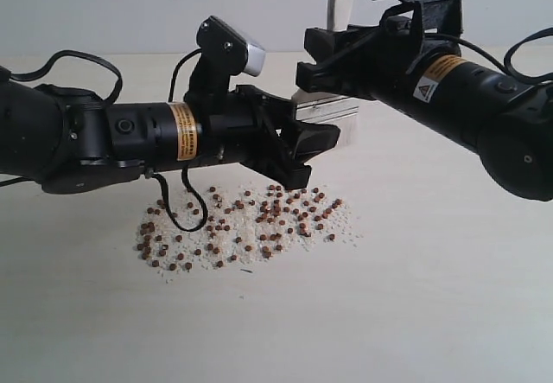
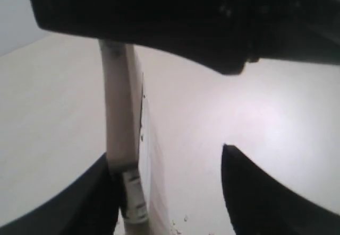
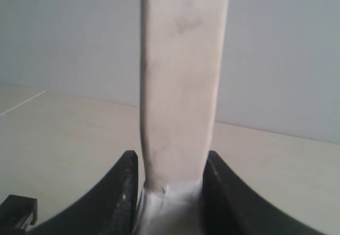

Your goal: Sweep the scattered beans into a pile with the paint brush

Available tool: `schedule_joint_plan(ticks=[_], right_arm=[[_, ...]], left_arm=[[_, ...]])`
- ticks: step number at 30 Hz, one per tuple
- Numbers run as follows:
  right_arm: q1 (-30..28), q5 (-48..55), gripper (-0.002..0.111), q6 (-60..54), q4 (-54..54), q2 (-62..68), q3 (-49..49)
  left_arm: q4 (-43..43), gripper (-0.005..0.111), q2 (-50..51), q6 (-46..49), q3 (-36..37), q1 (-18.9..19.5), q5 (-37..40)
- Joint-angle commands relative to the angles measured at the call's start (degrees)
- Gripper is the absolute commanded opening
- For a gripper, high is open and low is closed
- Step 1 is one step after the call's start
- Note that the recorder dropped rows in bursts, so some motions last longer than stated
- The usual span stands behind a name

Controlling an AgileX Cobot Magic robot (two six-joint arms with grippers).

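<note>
Pale wooden paint brush (image 3: 180, 86), flat-handled, pinched in my right gripper (image 3: 171, 192); fingers of my left gripper (image 2: 170, 187) spread beside it, round reddish beans (image 1: 251, 219) strewn nearby on wide smooth table (image 1: 432, 296).

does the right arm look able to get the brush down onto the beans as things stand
Probably not yet: the right pincer grips the brush, but the open left pincer hangs by its bristles, above the beans, likely blocking the way down.

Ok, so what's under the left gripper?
The beans lie scattered on the table below the open left gripper, mixed with whitish grains. Its jaws and a hanging cable cover part of the spread's far edge.
</note>
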Motion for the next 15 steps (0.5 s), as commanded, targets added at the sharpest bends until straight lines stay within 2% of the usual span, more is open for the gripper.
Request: schedule_joint_plan(ticks=[1,4,7,9,10,13,15], right_arm=[[-1.3,0.0,0.0,-1.6,3.0,-1.4,-0.4],[-3.4,2.8,0.0,-0.9,0.7,-2.8,-0.4],[-6.1,5.5,0.0,-1.7,0.5,-4.3,0.0],[-8.1,4.9,0.0,-1.6,-0.5,-5.7,1.2],[-8.8,4.7,0.0,-1.6,-1.6,-6.5,1.8],[-10.9,4.6,0.0,-0.7,-8.2,-8.4,3.3],[-12.0,4.7,0.0,2.3,-17.8,-9.4,3.7]], left_arm=[[5.6,0.054,-2.6,-5.3,0.0,-0.2,6.8],[10.7,0.047,-5.1,-9.3,0.7,-0.2,14.5],[11.4,0.026,-9.0,-8.8,3.4,0.3,19.2],[12.3,0.006,-12.3,-7.8,6.1,1.3,19.6],[12.6,0.0,-13.8,-7.1,7.3,1.8,19.3],[11.0,0.0,-19.6,-7.0,12.3,3.7,17.9],[8.7,0.0,-24.0,-6.9,16.2,5.5,14.3]])
